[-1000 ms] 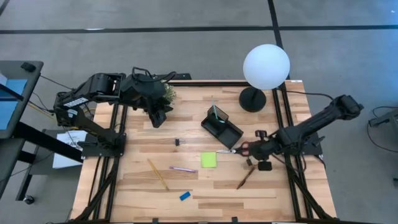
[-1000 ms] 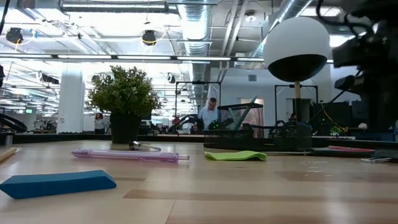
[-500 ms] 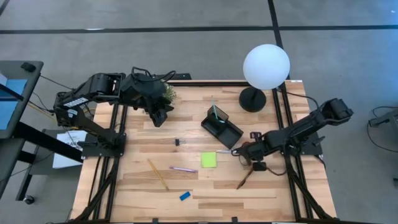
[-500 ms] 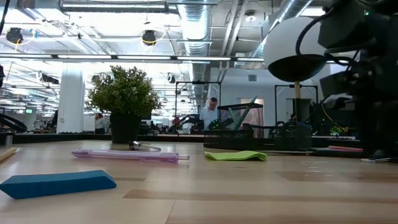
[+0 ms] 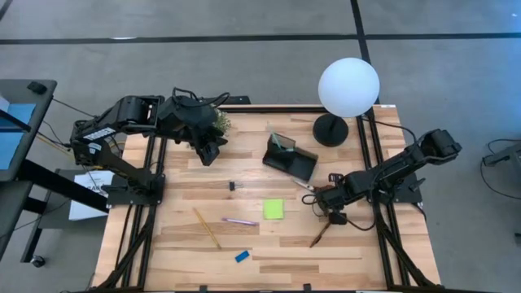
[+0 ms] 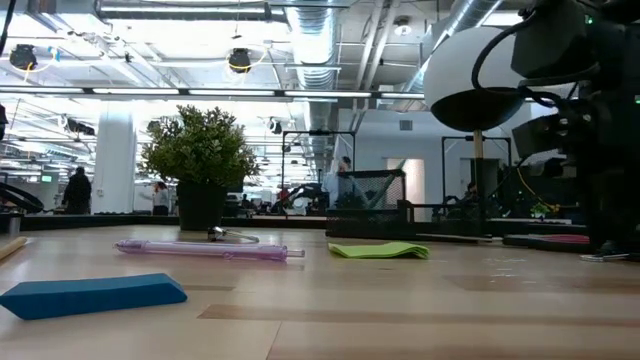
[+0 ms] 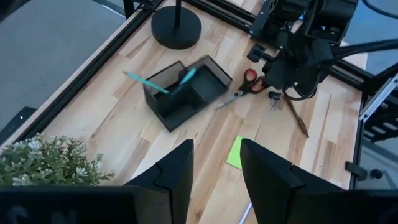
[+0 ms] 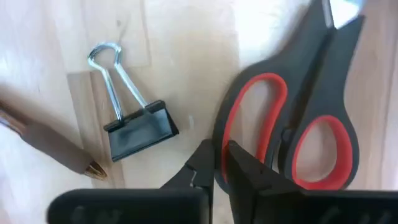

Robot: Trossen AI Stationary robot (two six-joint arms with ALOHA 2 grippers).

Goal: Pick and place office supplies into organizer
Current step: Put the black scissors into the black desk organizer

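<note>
Red-handled scissors point(image 8: 292, 118), newly pinched at one loop by the right gripper's point(image 8: 217, 163) narrowed jaws, lie at four o'clock of the shifted organizer point(image 5: 290, 158), ready for lifting.

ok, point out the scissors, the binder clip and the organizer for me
scissors point(image 8: 311, 140): right wrist view, on the red-lined handle loop.
binder clip point(image 8: 140, 129): right wrist view, on its black body.
organizer point(image 7: 180, 93): left wrist view, on its black wall.
</note>
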